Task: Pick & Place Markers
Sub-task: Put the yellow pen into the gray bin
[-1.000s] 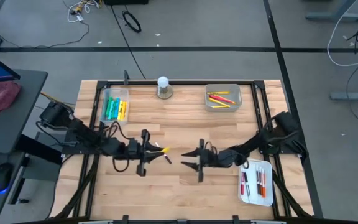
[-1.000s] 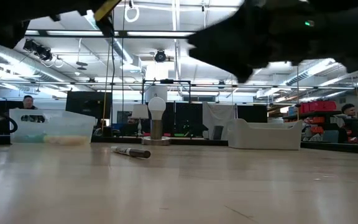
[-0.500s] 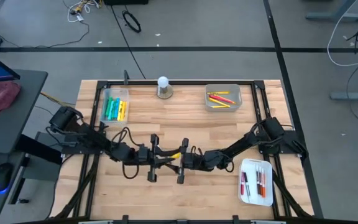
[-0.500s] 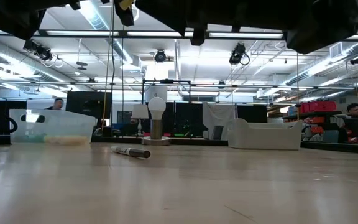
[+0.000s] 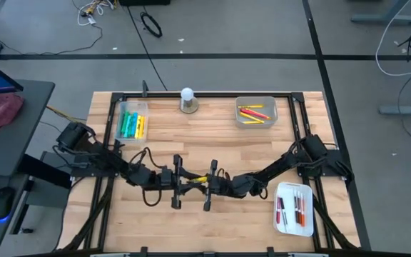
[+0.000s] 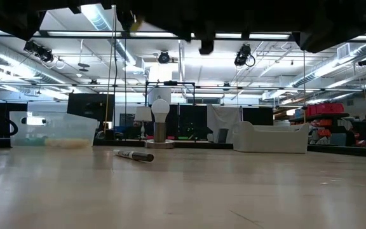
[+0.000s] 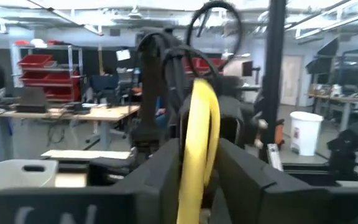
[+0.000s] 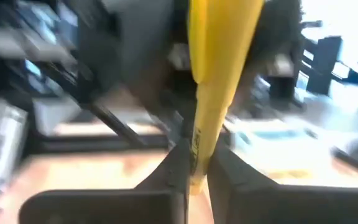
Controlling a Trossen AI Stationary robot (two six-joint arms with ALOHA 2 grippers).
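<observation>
Yellow item: a thin yellow plastic marker (image 5: 200,179) is held above the middle of the pale wooden counter (image 5: 212,143), between the two pincers.
Left pincer: the left pincer (image 5: 181,182) is opening around one end of the yellow marker, as seen between its dark fingers (image 7: 166,180) in the left wrist view.
Right pincer: the right pincer (image 5: 207,185) is closed on the other end; its fingers (image 8: 178,163) are pressed against the marker body in the right wrist view.
Governing relation: the marker's long axis is laid across the gap from one pincer to the other, tilted slightly; both arms are equally near, and a hand-over is judged to be in progress.
Loose marker: one dark-capped pale marker (image 6: 134,155) is seen lying flat on the counter in the low view.
Clear bin, far left: green and yellow markers are contained in the clear plastic bin (image 5: 133,106).
Clear bin, far right: red and yellow markers are contained in the second clear bin (image 5: 256,101).
White tray, near right: red and dark markers are laid lengthwise in the white rectangular tray (image 5: 292,228).
</observation>
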